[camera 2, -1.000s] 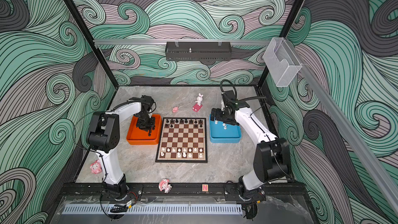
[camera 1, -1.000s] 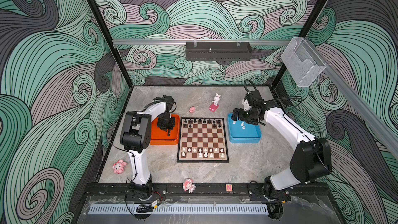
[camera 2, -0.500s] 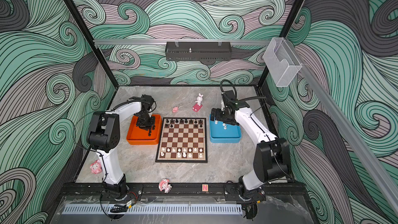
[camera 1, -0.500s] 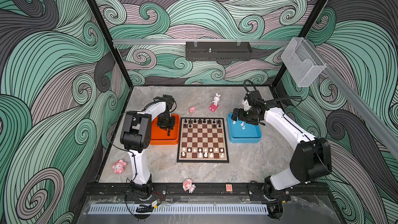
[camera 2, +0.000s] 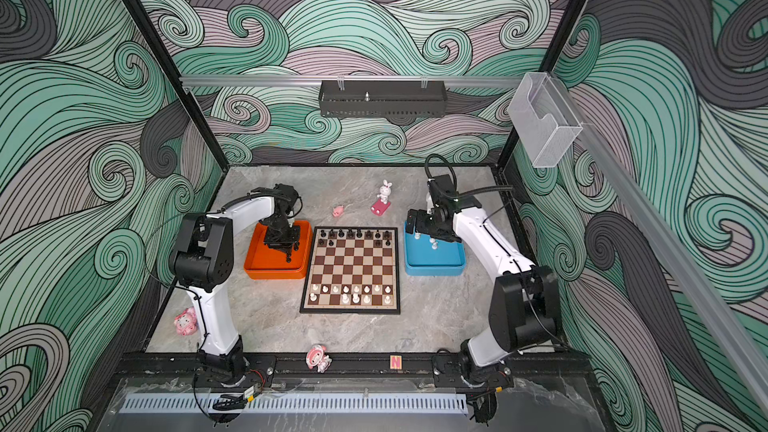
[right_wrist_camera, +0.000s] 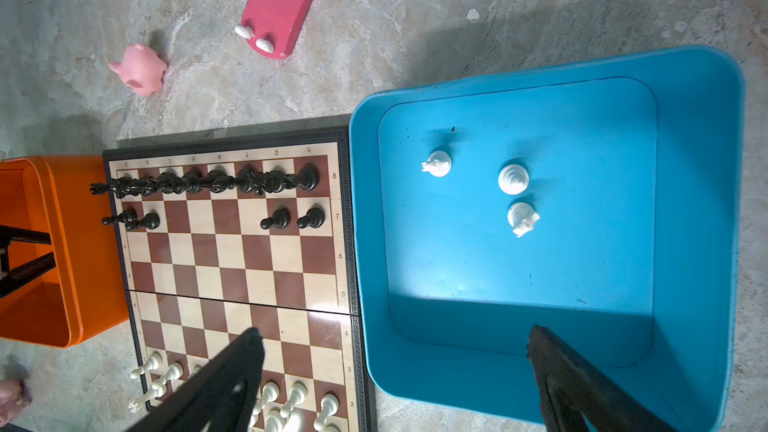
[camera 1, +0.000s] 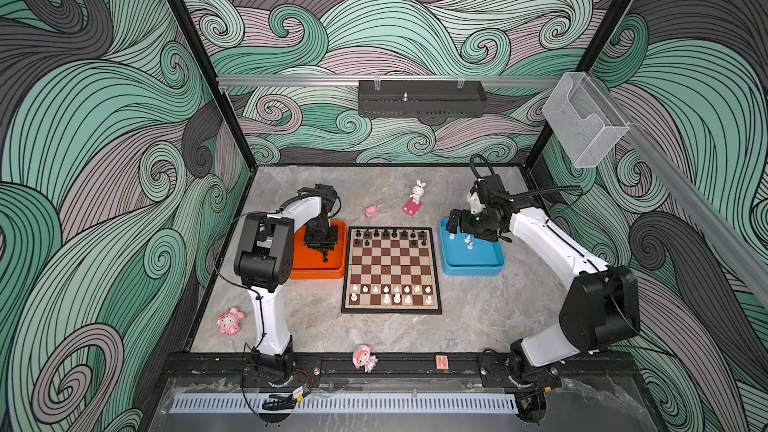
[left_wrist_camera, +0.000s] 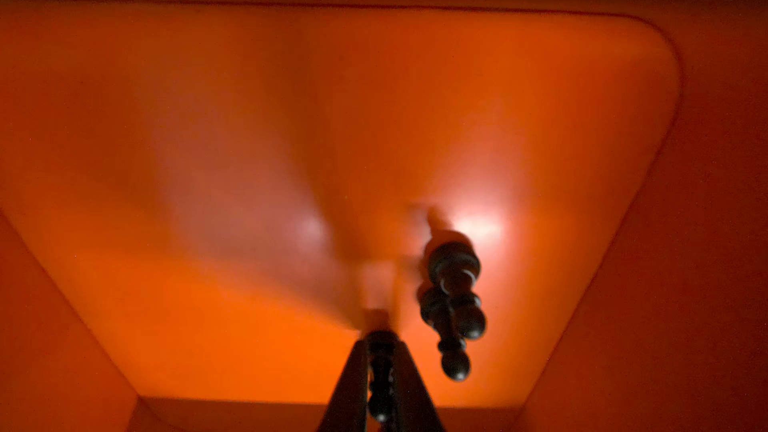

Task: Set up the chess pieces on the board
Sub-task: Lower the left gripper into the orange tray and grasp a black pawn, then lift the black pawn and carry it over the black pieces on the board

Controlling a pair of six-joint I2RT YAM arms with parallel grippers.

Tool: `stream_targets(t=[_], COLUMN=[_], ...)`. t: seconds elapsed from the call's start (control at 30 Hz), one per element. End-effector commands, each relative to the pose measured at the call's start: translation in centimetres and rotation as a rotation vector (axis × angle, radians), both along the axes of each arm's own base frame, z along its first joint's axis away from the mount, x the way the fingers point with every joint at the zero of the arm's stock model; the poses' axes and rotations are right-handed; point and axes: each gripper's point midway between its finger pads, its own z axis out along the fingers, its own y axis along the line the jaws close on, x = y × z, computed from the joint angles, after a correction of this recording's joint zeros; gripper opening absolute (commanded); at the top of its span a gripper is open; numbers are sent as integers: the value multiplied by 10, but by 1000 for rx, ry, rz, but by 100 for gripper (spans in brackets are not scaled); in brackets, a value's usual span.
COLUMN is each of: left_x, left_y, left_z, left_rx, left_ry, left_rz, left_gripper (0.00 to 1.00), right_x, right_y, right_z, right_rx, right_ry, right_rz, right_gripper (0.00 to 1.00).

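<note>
Swirly green and grey walls are closing in a grey marbled surface (camera 1: 478,322), and the board (camera 1: 390,268) is lying flat in the middle of it. An orange tray (camera 1: 316,274) is sitting just beside the board's left edge and a blue tray (camera 1: 473,270) just beside its right edge. Along the far row black pieces (camera 1: 390,235) are standing side by side, with 4 more in the next row, 2 at each end. Across the 2 near rows white pieces (camera 1: 390,295) are standing with some squares bare.

The left tool (camera 1: 324,253) is pointing down into the orange tray. From the left wrist view its fingers (left_wrist_camera: 353,380) are pinching a black piece (left_wrist_camera: 380,371), nearly closed on it; whether that piece is touching the tray floor I cannot tell. A few loose black men (left_wrist_camera: 453,309) are clustering just beside it, blurred together.

The right tool (right_wrist_camera: 395,332) is hanging above the blue tray's board-side wall, jaws spread wide and gripping nothing. On the blue tray's floor 3 white men (right_wrist_camera: 513,178) are resting near each other but apart.
</note>
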Motion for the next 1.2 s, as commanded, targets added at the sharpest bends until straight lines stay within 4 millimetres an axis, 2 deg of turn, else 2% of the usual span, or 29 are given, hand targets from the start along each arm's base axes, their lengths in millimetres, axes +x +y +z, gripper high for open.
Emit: stream_targets(t=[0.0,0.53,0.77,1.0,1.17], left_x=[5,1,-1,5,10], left_y=[-3,3,1,-15,-39], left_z=[3,24,48,84,99], left_rx=[10,32,20,-26,-40], left_ry=[-6,-25,-39,-85,-109], left_rz=[-6,-5,6,-25,-80], left_gripper=[16,9,9,10,10], right_x=[-2,-2,-2,-1,-1], right_y=[-2,-3,-3,-5,-5], right_z=[-4,0,4,6,5], right_rx=[-3,-4,-1,3,6], right_ry=[8,-5,-17,-19,-17], right_rz=[4,4,4,-3,-5], right_gripper=[99,100,100,100,100])
